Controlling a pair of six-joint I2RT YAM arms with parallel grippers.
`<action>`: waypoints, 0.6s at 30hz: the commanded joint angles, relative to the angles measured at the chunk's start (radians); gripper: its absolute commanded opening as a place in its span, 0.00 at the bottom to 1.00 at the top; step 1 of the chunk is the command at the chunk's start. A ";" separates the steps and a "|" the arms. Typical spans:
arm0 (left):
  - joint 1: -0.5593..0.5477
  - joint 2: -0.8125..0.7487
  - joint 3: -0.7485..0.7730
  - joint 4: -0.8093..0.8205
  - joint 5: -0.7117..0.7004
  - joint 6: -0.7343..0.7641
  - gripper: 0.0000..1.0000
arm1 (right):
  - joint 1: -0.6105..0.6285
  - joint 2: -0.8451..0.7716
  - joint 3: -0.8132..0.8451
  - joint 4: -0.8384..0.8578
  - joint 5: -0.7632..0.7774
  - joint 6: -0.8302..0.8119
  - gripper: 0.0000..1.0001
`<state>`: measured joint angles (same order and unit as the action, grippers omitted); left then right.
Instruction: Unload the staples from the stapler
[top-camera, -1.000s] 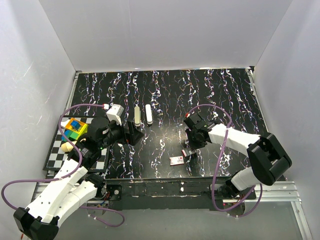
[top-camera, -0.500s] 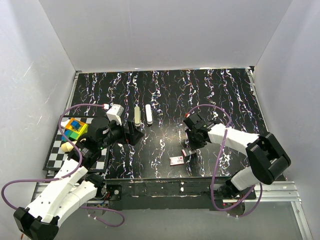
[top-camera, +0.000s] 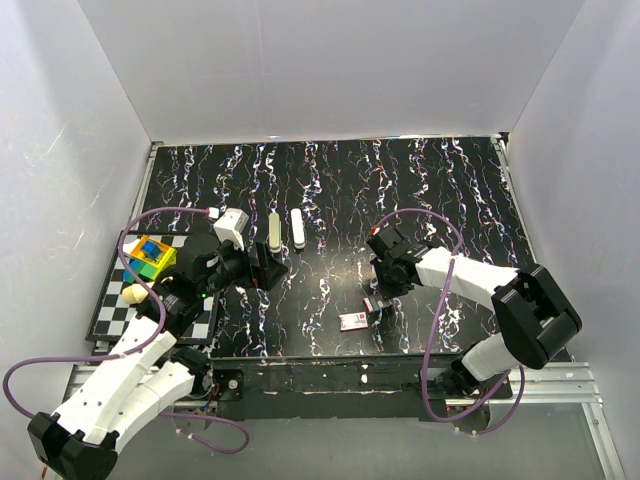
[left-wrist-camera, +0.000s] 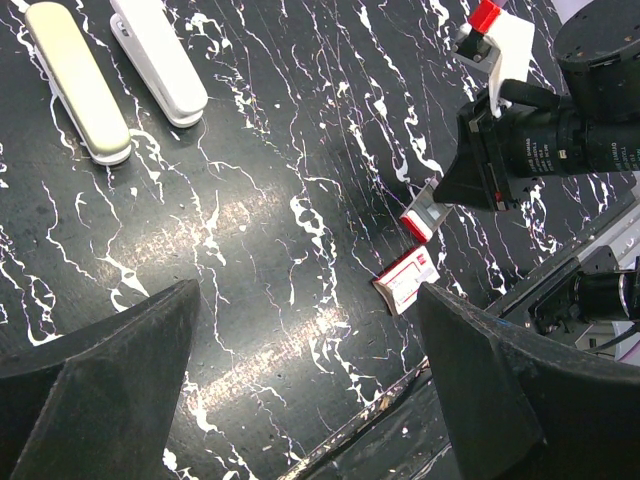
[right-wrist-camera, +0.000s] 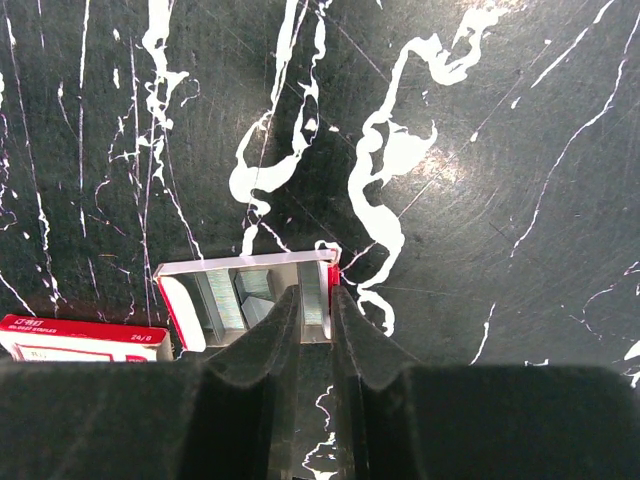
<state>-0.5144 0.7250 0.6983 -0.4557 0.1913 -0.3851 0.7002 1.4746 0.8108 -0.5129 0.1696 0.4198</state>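
Note:
Two closed staplers lie side by side at the back left, one beige (top-camera: 273, 232) (left-wrist-camera: 78, 82) and one white (top-camera: 297, 228) (left-wrist-camera: 160, 58). My left gripper (top-camera: 262, 268) (left-wrist-camera: 305, 290) hangs open just in front of them with nothing between its fingers. An open red-and-white staple tray (top-camera: 378, 303) (left-wrist-camera: 422, 213) (right-wrist-camera: 245, 297) holding strips of staples lies near the front. My right gripper (top-camera: 378, 298) (right-wrist-camera: 318, 292) points down at the tray. One finger is inside it and the other outside, pinching its right wall and a staple strip (right-wrist-camera: 313, 295).
The staple box's sleeve (top-camera: 353, 320) (left-wrist-camera: 405, 281) (right-wrist-camera: 80, 337) lies just left of the tray. A checkered board (top-camera: 110, 300) at the far left carries coloured blocks (top-camera: 150, 257) and a pale egg-shaped piece (top-camera: 133, 294). The table's front edge (left-wrist-camera: 360, 425) is close.
The right gripper's jaws have narrowed onto the tray's right wall. Neither arm has visibly shifted, and the tray and sleeve lie where they were.

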 joint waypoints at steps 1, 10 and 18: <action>-0.004 0.001 0.001 0.005 -0.009 0.012 0.90 | -0.004 -0.003 0.022 0.007 0.027 0.008 0.21; -0.004 0.002 0.000 0.005 -0.007 0.015 0.90 | -0.004 -0.036 0.039 -0.016 0.028 0.008 0.30; -0.004 -0.002 0.000 0.005 -0.007 0.015 0.90 | -0.004 -0.083 0.050 -0.044 0.042 0.011 0.34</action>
<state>-0.5144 0.7296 0.6983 -0.4557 0.1913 -0.3817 0.6998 1.4414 0.8177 -0.5293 0.1825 0.4217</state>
